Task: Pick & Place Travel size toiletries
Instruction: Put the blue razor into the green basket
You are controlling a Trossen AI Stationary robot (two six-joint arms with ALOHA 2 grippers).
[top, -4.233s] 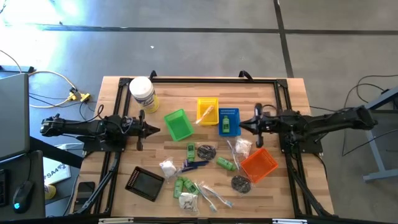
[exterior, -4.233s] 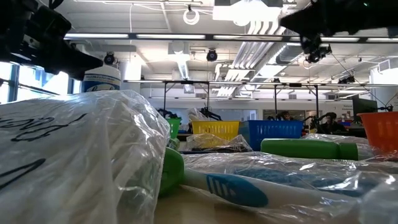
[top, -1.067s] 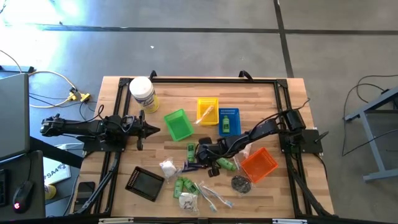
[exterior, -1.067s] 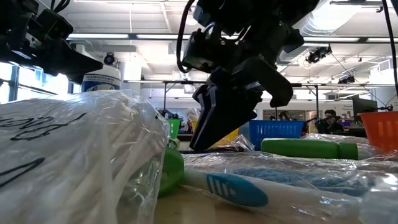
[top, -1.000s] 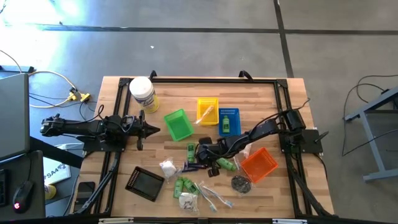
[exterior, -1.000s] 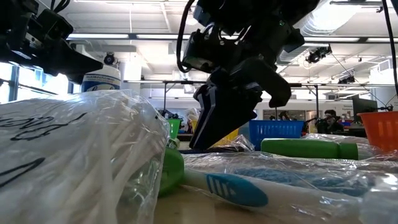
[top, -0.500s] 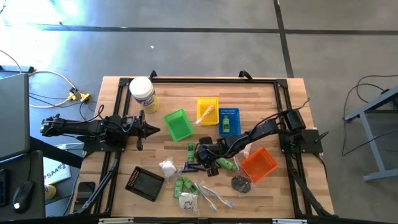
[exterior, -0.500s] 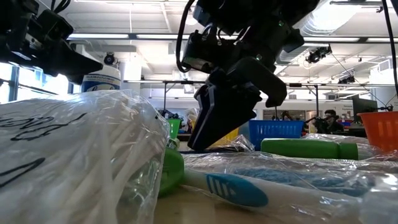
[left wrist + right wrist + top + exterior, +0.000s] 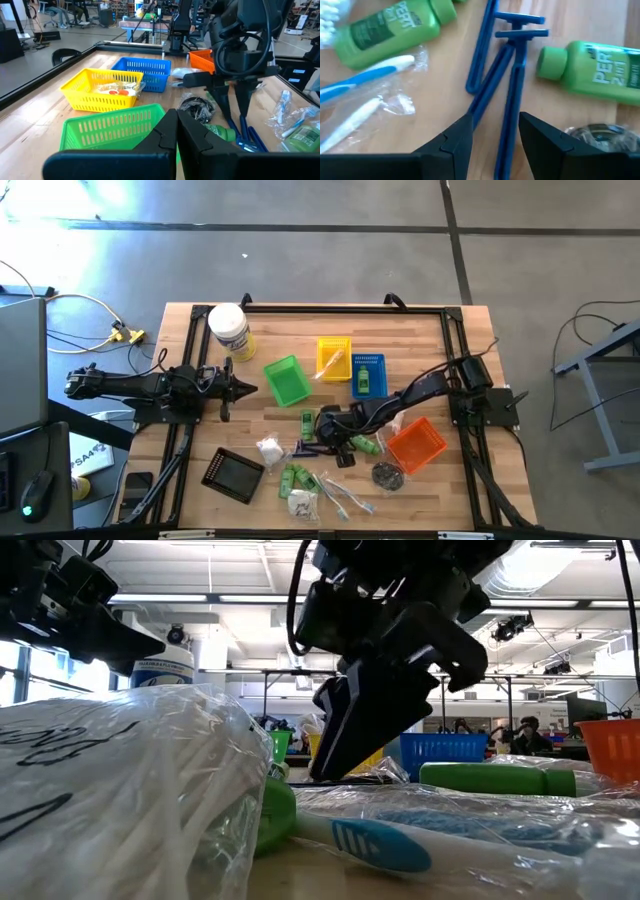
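- The right gripper [image 9: 492, 132] hangs low over the middle of the wooden table [image 9: 440, 340], its two dark fingers [image 9: 454, 134] spread apart with a gap between them.
- Between those fingers lie thin blue plastic razors [image 9: 512, 75], flat on the wood; from the wrist view the fingers straddle the handles, but I cannot tell whether they touch.
- In the overhead picture the razors [image 9: 312, 446] sit just below centre, among the scattered travel toiletries.
- Small green shampoo bottles [image 9: 387, 31] lie on either side of the razors, and a wrapped blue-and-white toothbrush [image 9: 367, 75] lies near them.
- The left gripper [image 9: 245, 389] waits at the left of the frame beside the green plastic basket [image 9: 286, 381], fingers pressed together.
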